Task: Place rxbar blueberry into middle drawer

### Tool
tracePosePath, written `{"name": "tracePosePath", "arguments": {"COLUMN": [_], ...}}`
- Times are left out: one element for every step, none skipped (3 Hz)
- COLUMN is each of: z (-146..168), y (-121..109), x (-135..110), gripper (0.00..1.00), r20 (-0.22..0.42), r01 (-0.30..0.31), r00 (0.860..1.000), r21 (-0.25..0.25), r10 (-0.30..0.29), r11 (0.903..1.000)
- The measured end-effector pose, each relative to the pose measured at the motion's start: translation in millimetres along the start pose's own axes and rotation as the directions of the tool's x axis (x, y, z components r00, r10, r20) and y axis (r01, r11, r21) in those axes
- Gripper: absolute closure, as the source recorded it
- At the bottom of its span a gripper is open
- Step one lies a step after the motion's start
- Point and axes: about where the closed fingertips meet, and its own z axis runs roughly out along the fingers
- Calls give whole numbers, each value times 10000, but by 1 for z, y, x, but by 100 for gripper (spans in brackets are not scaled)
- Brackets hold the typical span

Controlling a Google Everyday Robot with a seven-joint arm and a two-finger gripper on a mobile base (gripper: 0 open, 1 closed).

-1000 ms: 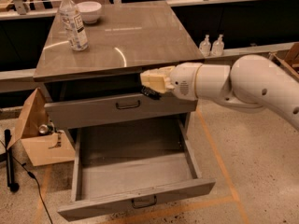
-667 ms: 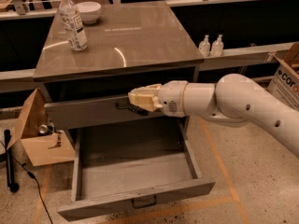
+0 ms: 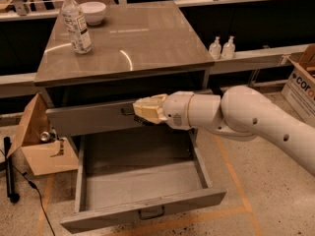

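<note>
Grey metal, wide and flat-floored with a dark curved handle, the middle drawer [image 3: 147, 209] stands pulled out. Above its back edge, just before the shut grey upper drawer front [image 3: 88, 118], hangs the smooth white arm's cream, blunt-ended gripper [image 3: 146, 110]. It is pressed together. A dark sliver touching its underside looks like the blue-black-wrapped rxbar blueberry [image 3: 143, 122].
</note>
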Motion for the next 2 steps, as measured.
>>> {"name": "tracePosePath", "arguments": {"z": [18,52], "y": [2,-8], "x": [37,98], "gripper": [100,100], "r20": [116,618], "r01": [287,450], "r00": [9995,9972], "r21": [49,-375], "r10": [-288,-427], "r11": [9996,9983]}}
